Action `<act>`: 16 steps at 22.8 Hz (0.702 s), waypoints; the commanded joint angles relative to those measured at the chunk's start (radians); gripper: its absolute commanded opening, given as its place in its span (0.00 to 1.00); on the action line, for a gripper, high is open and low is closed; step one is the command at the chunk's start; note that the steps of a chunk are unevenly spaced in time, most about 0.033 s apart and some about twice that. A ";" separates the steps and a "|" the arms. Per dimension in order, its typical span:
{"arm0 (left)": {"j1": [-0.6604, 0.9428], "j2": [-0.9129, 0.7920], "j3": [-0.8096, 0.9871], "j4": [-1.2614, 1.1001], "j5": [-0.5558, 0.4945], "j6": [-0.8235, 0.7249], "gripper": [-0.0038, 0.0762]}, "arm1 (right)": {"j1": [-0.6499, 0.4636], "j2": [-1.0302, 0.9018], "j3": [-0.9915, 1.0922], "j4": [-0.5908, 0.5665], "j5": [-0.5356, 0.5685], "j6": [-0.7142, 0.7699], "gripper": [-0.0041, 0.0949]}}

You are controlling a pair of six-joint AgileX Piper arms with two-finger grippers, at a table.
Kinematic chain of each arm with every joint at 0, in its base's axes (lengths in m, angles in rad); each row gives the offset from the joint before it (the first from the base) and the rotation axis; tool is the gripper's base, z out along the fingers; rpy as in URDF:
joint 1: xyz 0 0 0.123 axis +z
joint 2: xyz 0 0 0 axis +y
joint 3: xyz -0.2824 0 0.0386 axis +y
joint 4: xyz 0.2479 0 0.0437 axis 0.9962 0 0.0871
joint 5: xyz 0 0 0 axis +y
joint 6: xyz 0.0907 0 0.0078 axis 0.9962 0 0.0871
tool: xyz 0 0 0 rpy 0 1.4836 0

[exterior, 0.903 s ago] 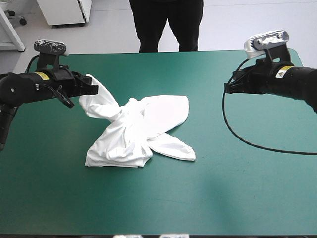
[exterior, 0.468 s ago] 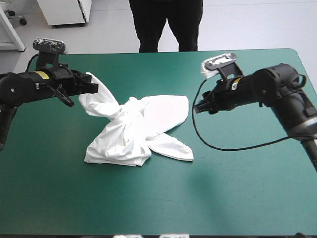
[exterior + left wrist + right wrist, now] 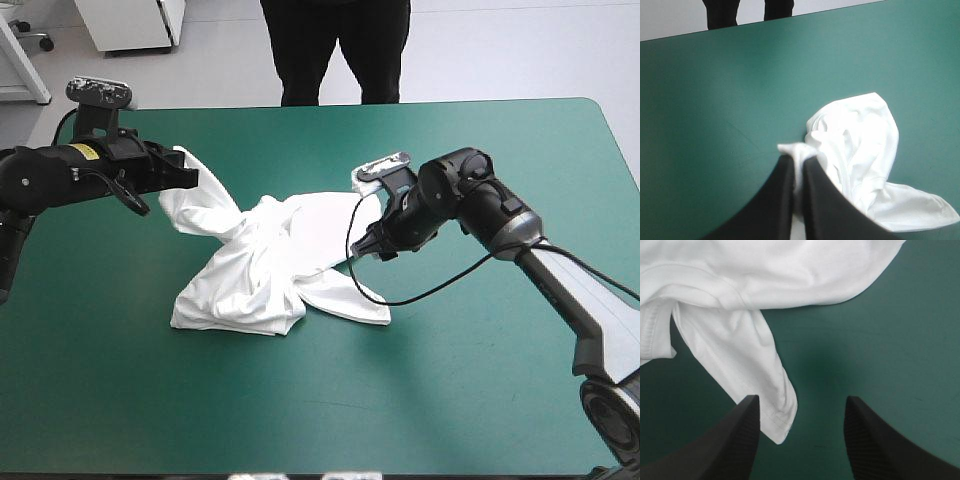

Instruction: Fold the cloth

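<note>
- Black fingers (image 3: pixel 782 195) of the left gripper (image 3: pixel 797 161) are pressing all but together, pinching a small fold of the white T-shirt (image 3: pixel 860 142) between their tips.
- From above, that left gripper (image 3: pixel 190 176) is hanging over the table toward its far-left corner, holding one end of the T-shirt (image 3: pixel 270 265) up off the teal-green cover (image 3: pixel 460 400).
- From the pinched end the cloth is running down in a twisted band to a crumpled heap, which is lying around the table's middle, a little toward the left edge.
- One flat tail of the heap is pointing toward the right edge, and a broader rounded lobe is lying on its far side.
- Coming in from the right edge, the right gripper (image 3: pixel 366 250) is moving down toward the heap's right side, near where lobe and tail part.
- Looking along the right gripper (image 3: pixel 802 405), its fingers (image 3: pixel 735 445) are standing wide apart, gripping nothing.
- A narrow hemmed strip of the T-shirt (image 3: pixel 765 275) is lying on the cover between them, its end close beside one finger, with bare cover showing toward the other.
- Those fingertips are still well above the cover.
</note>
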 commanded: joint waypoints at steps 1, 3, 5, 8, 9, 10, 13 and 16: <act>0.000 -0.034 -0.035 -0.040 -0.076 -0.006 0.04 | 0.023 -0.037 0.093 -0.004 -0.119 0.034 0.53; 0.000 -0.034 -0.035 -0.040 -0.076 -0.006 0.04 | 0.033 -0.037 0.169 0.002 -0.184 0.040 0.53; 0.000 -0.034 -0.035 -0.038 -0.069 -0.006 0.04 | 0.033 -0.035 0.245 0.037 -0.268 0.042 0.51; 0.000 -0.034 -0.035 -0.036 -0.067 -0.006 0.04 | 0.033 -0.025 0.293 0.040 -0.309 0.042 0.46; 0.000 -0.034 -0.035 -0.036 -0.067 -0.006 0.04 | 0.033 -0.021 0.302 0.040 -0.316 0.042 0.46; 0.000 -0.034 -0.035 -0.036 -0.067 -0.006 0.04 | 0.033 -0.017 0.310 0.050 -0.322 0.042 0.46; 0.000 -0.034 -0.035 -0.036 -0.067 -0.004 0.04 | 0.033 0.009 0.338 0.135 -0.326 -0.017 0.46; 0.000 -0.034 -0.035 -0.036 -0.055 -0.004 0.04 | 0.074 0.033 0.371 0.150 -0.337 -0.015 0.46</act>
